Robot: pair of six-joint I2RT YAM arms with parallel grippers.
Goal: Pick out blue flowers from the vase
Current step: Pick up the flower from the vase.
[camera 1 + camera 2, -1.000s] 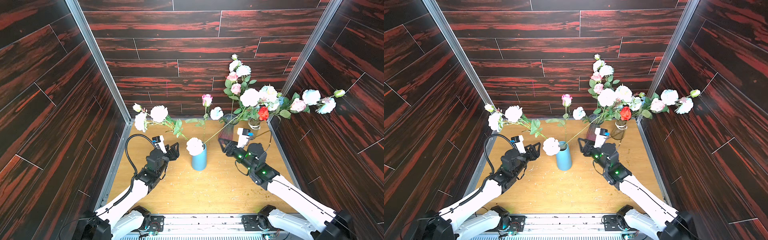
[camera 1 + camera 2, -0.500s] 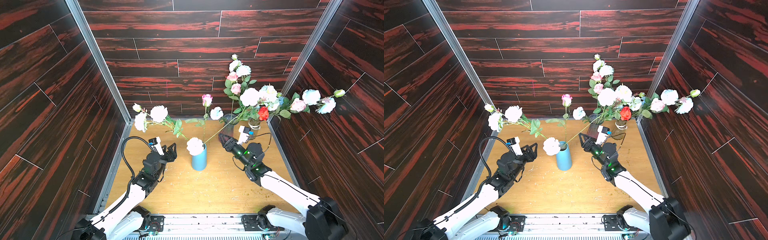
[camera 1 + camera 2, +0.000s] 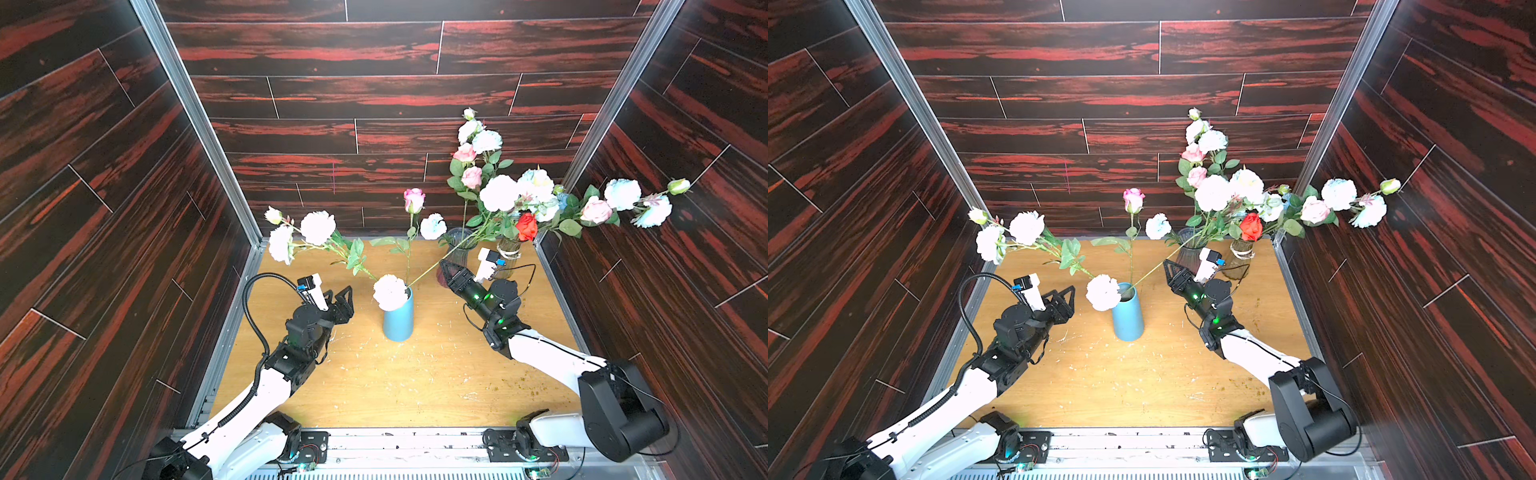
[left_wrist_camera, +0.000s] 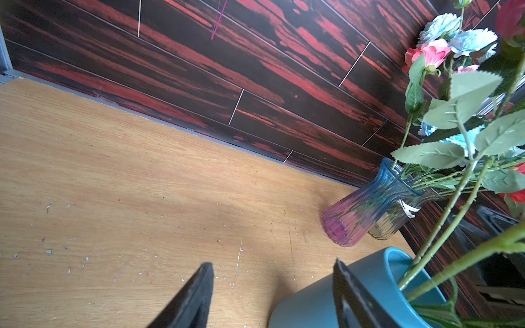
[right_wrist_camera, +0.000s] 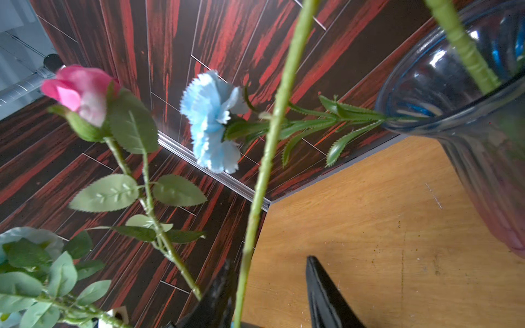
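Green stem (image 5: 265, 159) between parted right end effector (image 5: 268, 262) jaws; blue flower (image 5: 211, 122) beyond

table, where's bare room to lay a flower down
Widest free patch: the table front, between blue vase and near rail, between both arms. Bare wood also back left, under leaning stems. Crowded: back right, around glass vase and right gripper.

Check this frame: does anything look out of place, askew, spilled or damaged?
Nothing looks spilled or broken. The flowers in the blue vase splay far sideways instead of standing up, and one long stem slants across towards the glass vase. The wooden tabletop is scuffed and dotted with pale flecks.
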